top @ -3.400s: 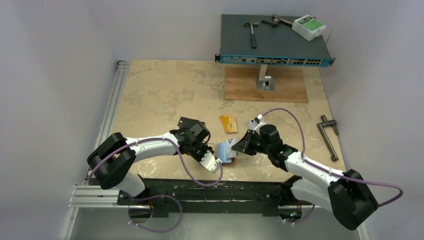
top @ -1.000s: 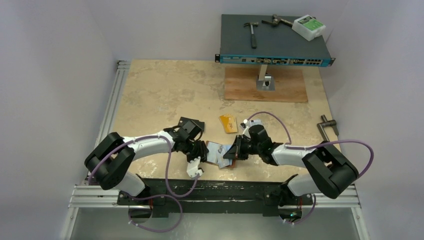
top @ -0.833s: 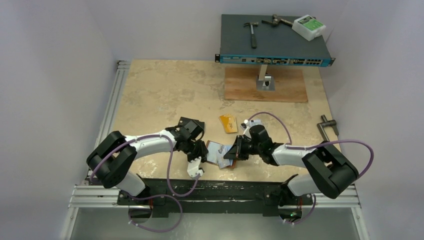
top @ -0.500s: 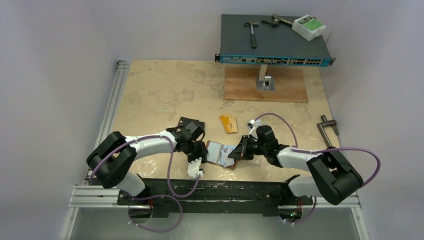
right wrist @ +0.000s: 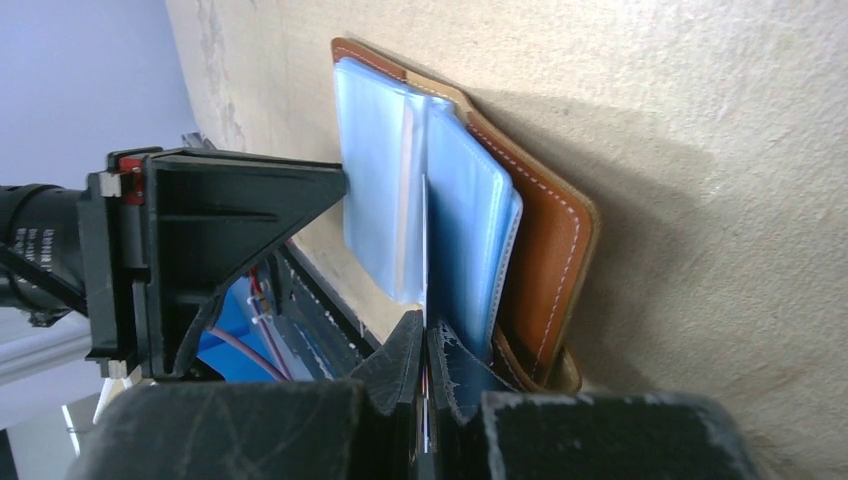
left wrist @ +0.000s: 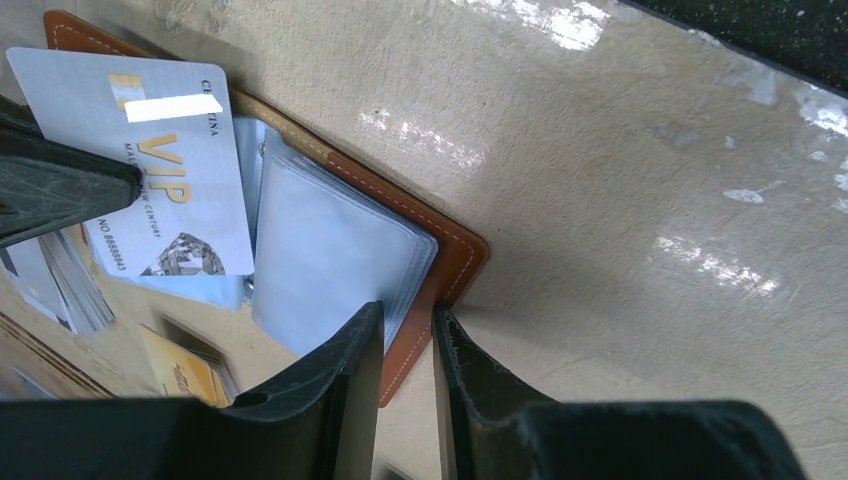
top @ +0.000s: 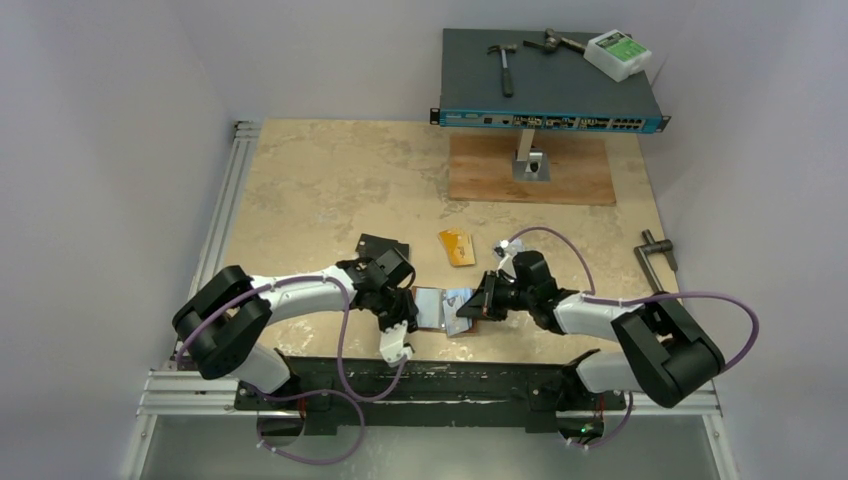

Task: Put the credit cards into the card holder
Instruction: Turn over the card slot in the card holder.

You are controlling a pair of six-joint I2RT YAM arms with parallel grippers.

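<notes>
The brown leather card holder (top: 430, 307) lies open on the table, its light blue sleeves up (left wrist: 330, 250). My left gripper (left wrist: 408, 325) is part open around the holder's brown edge at its near corner. My right gripper (right wrist: 427, 335) is shut on a silvery white card (left wrist: 170, 170) printed "VIP". It holds the card edge-on between the blue sleeves of the holder (right wrist: 550, 240). In the top view the left gripper (top: 408, 306) and the right gripper (top: 468, 305) face each other across the holder. A gold-orange card (top: 456, 246) and black cards (top: 383, 245) lie just beyond.
A network switch (top: 550, 90) with hammers and a white box on it stands on a post over a wooden board (top: 530, 170) at the back. A metal handle tool (top: 657, 272) lies at the right. A black rail (top: 450, 375) runs along the near edge.
My right gripper has come down to the holder with the white card and then shifted a little right. My left gripper moved slightly nearer, still on the holder's edge.
</notes>
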